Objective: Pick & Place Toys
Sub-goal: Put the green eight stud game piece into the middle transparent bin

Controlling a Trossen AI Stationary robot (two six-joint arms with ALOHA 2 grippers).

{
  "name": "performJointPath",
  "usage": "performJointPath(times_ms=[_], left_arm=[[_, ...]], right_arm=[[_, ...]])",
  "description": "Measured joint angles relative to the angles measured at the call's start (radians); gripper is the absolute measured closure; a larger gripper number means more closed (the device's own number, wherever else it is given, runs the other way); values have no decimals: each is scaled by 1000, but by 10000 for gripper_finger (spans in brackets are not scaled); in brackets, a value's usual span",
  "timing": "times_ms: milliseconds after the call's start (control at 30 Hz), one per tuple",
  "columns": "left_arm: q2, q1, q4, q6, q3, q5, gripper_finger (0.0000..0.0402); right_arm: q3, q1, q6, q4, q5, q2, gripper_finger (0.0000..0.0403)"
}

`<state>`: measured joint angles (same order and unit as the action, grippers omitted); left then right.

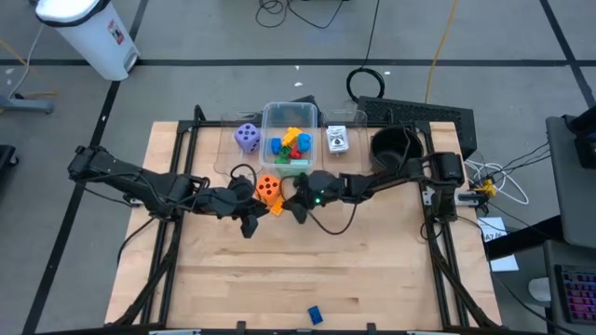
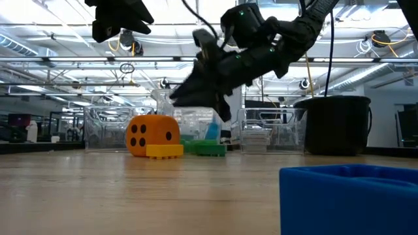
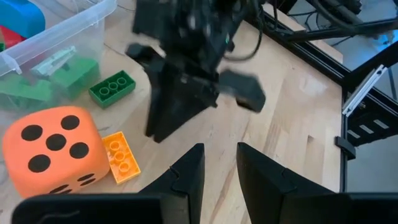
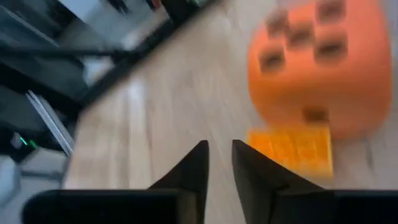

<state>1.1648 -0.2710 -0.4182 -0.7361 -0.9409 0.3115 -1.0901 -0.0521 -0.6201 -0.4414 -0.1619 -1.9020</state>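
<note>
Toys are mostly gathered in the clear tub (image 1: 291, 119) at twelve o'clock; an orange die (image 1: 268, 188) and yellow block (image 3: 120, 158) lie loose at centre. The right gripper (image 1: 300, 210) is held above, fingers nearly together and empty, likely for another pick. The left gripper (image 1: 249, 223) waits just left of centre, nearly closed, empty.

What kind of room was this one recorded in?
Probably a large lab or workshop hall: open ceiling trusses with lights behind the wooden table, a grey floor with loose cables, and a keyboard beside the rig.
</note>
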Motion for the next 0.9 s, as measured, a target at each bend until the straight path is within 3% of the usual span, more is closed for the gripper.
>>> performJointPath(times_ms=[267,400,533,667,800,900], left_arm=[[0,0,-6,24,0,0,304],[0,0,-6,26,0,0,304],[0,0,-6,40,0,1,304],[0,1,-5,79,0,4,304],[0,10,-2,103,0,4,304],[0,24,-4,105,0,4,304]], right_arm=[[-2,-45,-48,-155,-4,35,245],[-2,-79,10,-102,-67,63,217],[-53,-92,165,172,-74,101,217],[-157,-78,361,456,29,101,231],[-190,-51,445,512,161,92,244],[-190,-38,416,534,208,71,252]])
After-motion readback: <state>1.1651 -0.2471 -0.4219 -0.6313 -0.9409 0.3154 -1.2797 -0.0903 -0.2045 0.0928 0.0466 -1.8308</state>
